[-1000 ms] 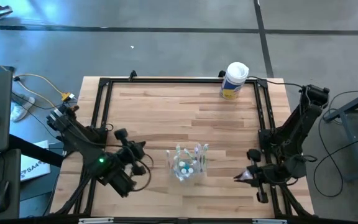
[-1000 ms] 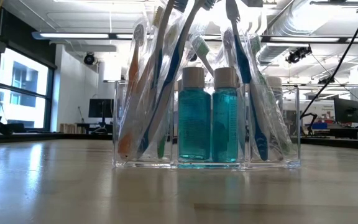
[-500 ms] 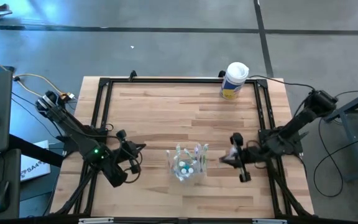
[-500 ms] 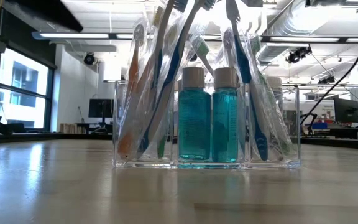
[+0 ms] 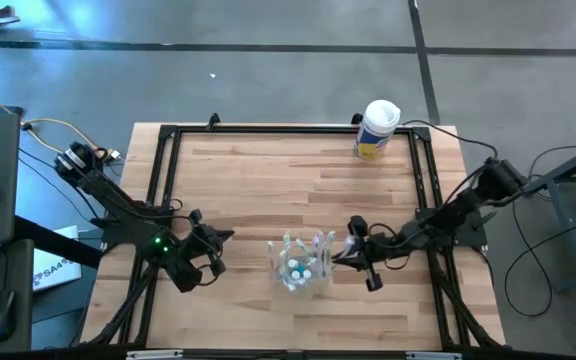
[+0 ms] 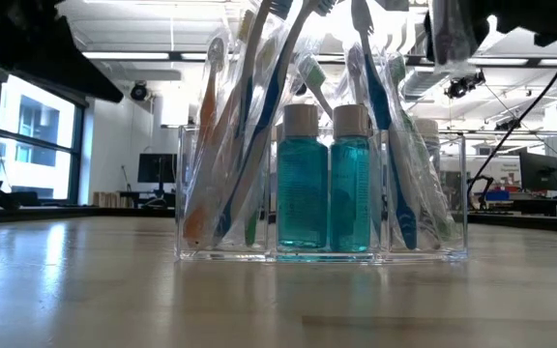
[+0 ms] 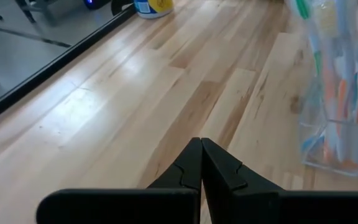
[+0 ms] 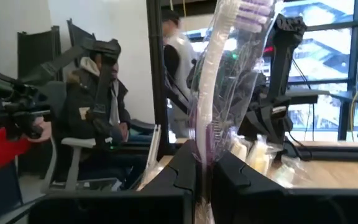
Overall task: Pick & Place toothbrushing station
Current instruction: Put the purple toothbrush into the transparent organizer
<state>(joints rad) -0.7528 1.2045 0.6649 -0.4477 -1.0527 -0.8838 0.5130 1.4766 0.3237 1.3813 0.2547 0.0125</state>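
toothbrushing station (image 5: 301, 262) on table (image 5: 268, 170), closed right gripper (image 5: 340, 257) beside it

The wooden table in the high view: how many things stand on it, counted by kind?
Clear plastic cup holding toothbrushes and teal bottles: 1
White canister with a yellow label: 1
Total: 2

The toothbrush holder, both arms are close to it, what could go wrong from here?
The right gripper is shut and nearly at the toothbrush holder; pushing on could tip it or snag the wrapped toothbrushes. The left gripper is also shut, so it cannot grasp until it opens.
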